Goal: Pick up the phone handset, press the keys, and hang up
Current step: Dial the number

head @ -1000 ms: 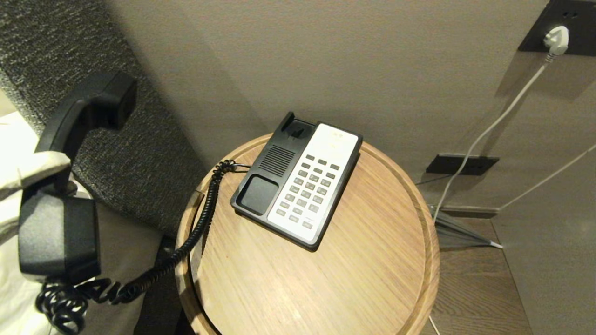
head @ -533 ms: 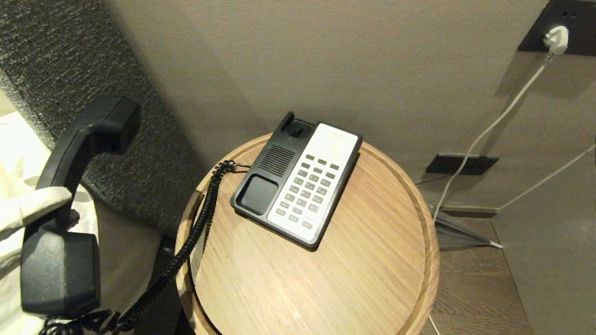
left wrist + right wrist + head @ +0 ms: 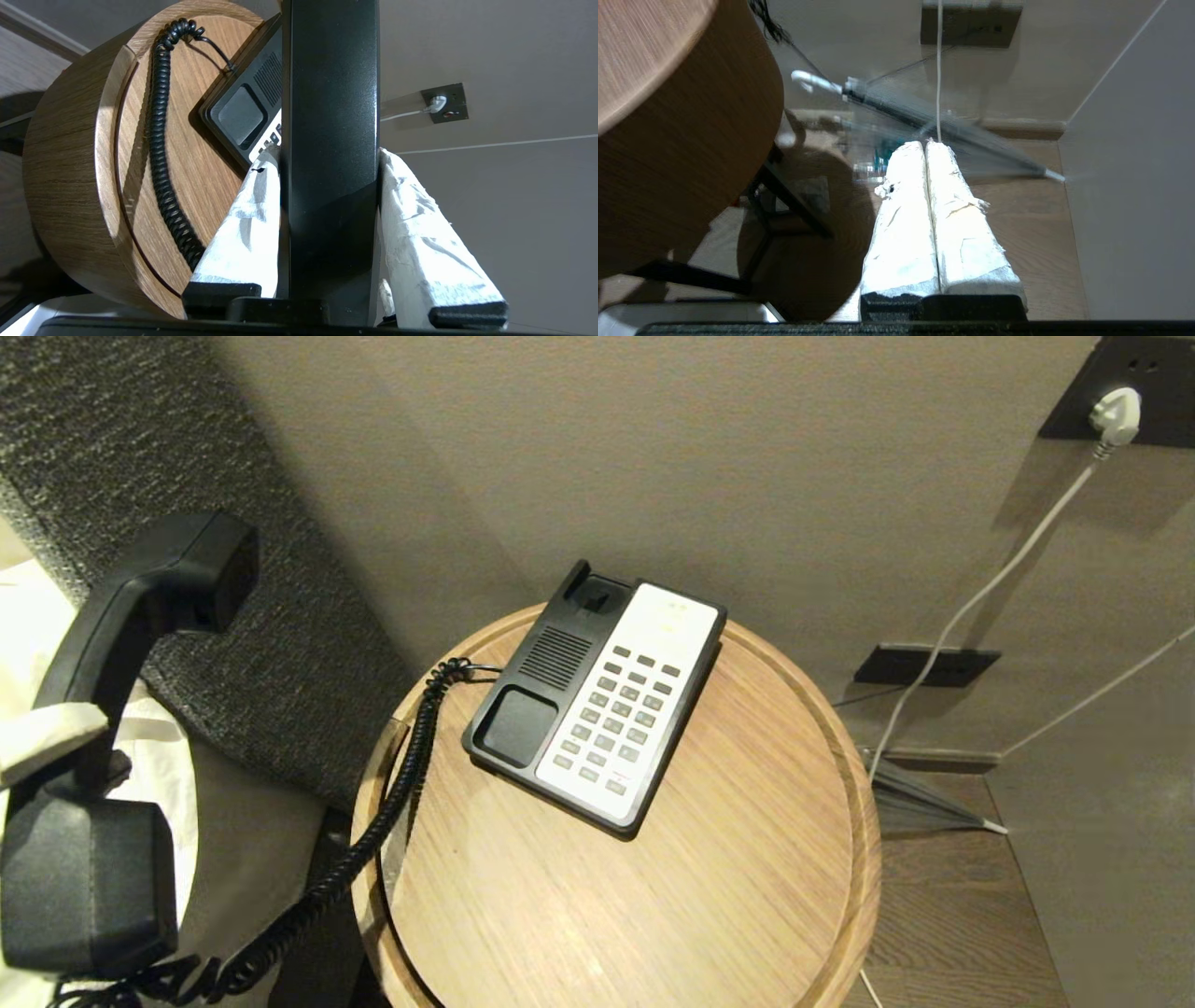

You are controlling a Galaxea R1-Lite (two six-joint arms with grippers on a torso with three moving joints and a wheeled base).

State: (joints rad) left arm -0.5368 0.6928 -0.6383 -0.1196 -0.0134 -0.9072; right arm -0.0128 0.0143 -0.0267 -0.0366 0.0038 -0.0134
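Observation:
The black phone handset [image 3: 89, 644] hangs upright at the far left, off the table, with my left gripper [image 3: 79, 733] shut on its shaft. In the left wrist view both white-wrapped fingers [image 3: 243, 224] press the sides of the phone handset [image 3: 329, 93]. Its coiled cord [image 3: 392, 793] runs from the lower end over the table rim to the phone base [image 3: 523, 723]. The base lies on the round wooden table [image 3: 728, 877], cradle empty, its grey keys [image 3: 616, 719] uncovered. My right gripper [image 3: 927, 144] is shut and empty, low beside the table, outside the head view.
A dark textured headboard [image 3: 233, 644] and pale bedding [image 3: 168, 775] stand left of the table. A white plug [image 3: 1116, 415] sits in a wall socket with its cable hanging down. A folded umbrella [image 3: 943, 126] lies on the floor by the wall.
The handset, held in my left gripper, has sunk lower and then shifted left towards the picture's edge. The cord's loops have dropped lower. Phone base and table have not moved.

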